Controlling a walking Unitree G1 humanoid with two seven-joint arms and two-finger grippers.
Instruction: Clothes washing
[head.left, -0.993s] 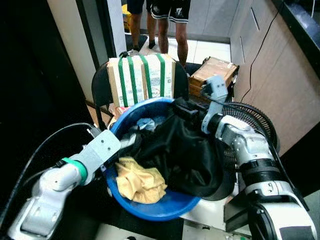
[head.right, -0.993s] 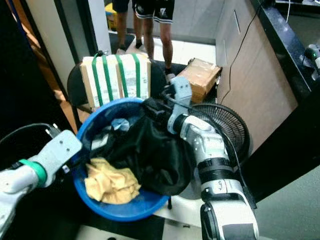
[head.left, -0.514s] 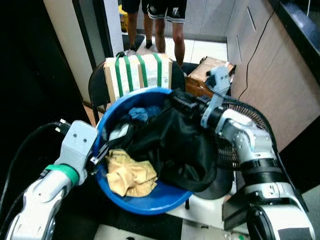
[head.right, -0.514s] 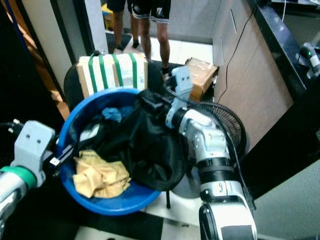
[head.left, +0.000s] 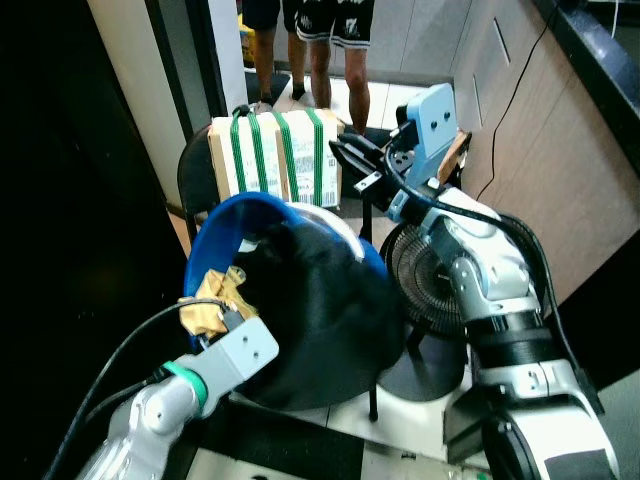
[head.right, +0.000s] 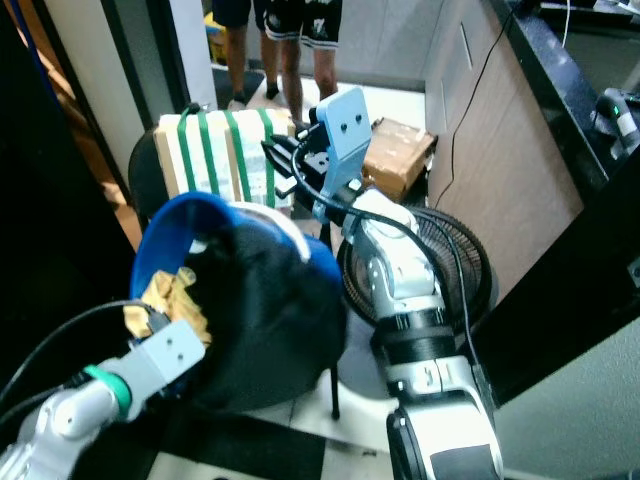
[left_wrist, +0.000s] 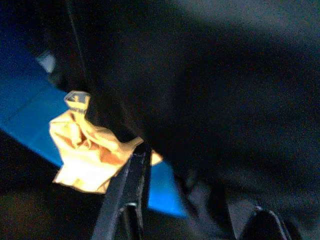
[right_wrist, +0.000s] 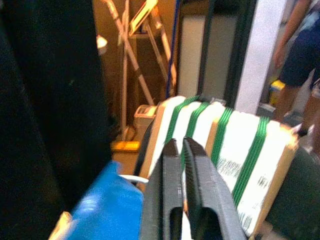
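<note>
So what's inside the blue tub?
The tipped blue tub holds a big black garment spilling over its rim and a crumpled yellow cloth at its edge by the left gripper. Anything beneath the black garment is covered.

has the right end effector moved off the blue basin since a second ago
Yes. The right end effector has lifted off the blue basin rim and now sits in front of the green-strapped box.
</note>
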